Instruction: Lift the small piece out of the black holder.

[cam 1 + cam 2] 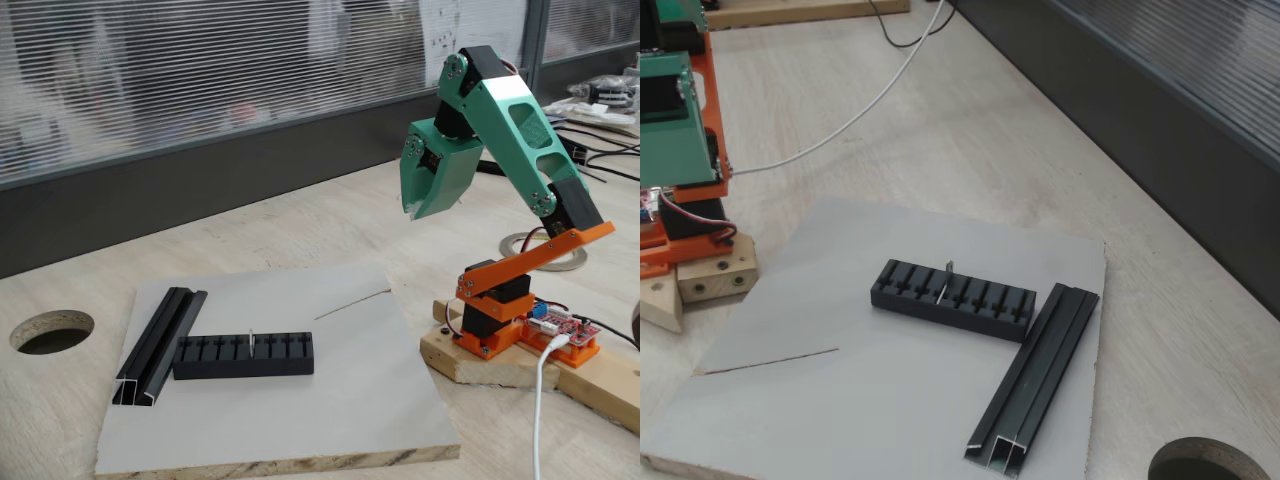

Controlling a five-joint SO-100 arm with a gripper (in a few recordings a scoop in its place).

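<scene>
The green gripper (pixel 418 208) hangs in the air, pointing down, holding nothing; whether its jaws are parted I cannot tell. Well below it and off to the left in this fixed view lies the matte black holder (pixel 244 355), a low slotted block on a smooth grey board (pixel 330 400). The small piece (pixel 250 341), a pale sliver, stands upright in a middle slot. A black rail (pixel 160 344) lies just left of the holder. Bare board surrounds them, on the pale wooden worktop (pixel 300 220).

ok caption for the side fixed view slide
Green gripper raised above the board; small piece upright in the black holder.
</scene>
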